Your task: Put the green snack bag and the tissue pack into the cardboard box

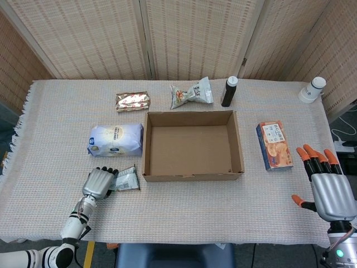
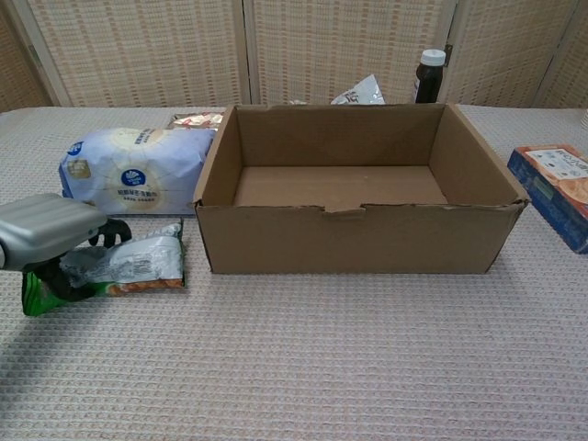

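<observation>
Left robot hand (image 1: 97, 182) — fingers curled over the green snack bag (image 1: 125, 179), gripping it on the desk (image 1: 184, 206) left of the cardboard box (image 1: 192, 146) | tissue pack (image 1: 116, 139) behind the bag | right robot hand (image 1: 329, 190) — fingers spread, holding nothing

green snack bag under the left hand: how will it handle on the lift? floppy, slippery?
Probably floppy: the green snack bag looks like thin crinkled film, so the end clear of the left hand may droop. The glossy wrapper could slip in the fingers. It lies flat and thin, so likely light, with little edge to grip.
</observation>
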Controlling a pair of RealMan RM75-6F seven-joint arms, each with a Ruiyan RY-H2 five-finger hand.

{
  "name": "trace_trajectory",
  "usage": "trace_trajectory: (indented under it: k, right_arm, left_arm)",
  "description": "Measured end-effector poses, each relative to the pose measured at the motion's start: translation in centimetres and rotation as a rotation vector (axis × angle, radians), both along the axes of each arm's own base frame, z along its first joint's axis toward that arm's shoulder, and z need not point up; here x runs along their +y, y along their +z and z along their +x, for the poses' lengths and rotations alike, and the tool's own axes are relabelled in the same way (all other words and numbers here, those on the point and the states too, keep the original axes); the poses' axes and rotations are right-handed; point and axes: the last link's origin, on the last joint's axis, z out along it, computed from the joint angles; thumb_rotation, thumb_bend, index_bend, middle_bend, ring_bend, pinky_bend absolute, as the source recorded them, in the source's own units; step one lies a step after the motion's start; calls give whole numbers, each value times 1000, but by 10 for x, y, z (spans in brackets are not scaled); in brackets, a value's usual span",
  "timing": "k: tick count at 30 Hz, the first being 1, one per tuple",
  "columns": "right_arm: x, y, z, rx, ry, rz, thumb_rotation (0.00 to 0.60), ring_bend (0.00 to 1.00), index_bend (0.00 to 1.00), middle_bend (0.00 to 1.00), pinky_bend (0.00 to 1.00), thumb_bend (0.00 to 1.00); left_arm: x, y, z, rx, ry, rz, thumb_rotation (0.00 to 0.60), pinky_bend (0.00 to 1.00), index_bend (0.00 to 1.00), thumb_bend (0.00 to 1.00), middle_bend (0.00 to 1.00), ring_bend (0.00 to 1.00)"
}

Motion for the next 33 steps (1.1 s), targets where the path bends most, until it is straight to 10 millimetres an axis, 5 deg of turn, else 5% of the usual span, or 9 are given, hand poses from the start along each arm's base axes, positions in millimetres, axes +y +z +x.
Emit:
trace_trajectory:
  k: [5,14,26,33]
  right_arm:
    - [0,1,0,-2,0,-4,600,0,32,9,0,4]
    - [0,3,1,-10,1,-9,600,0,32,9,0,4]
    - [1,4,3,-20,10,-5,600,0,32,9,0,4]
    - [2,3,5,-23,14,5,600,0,32,9,0,4]
  left_arm:
    - [0,1,2,-21,-46,36,600,721,668,389,729,632]
    - [-1,11,3,-37,-90,73,600,824,759,437,839,737]
    - [-13,111,40,-40,-127,183,600,831,774,443,857,750]
    - [-4,149,98,-59,-252,267,600,831,777,443,860,751]
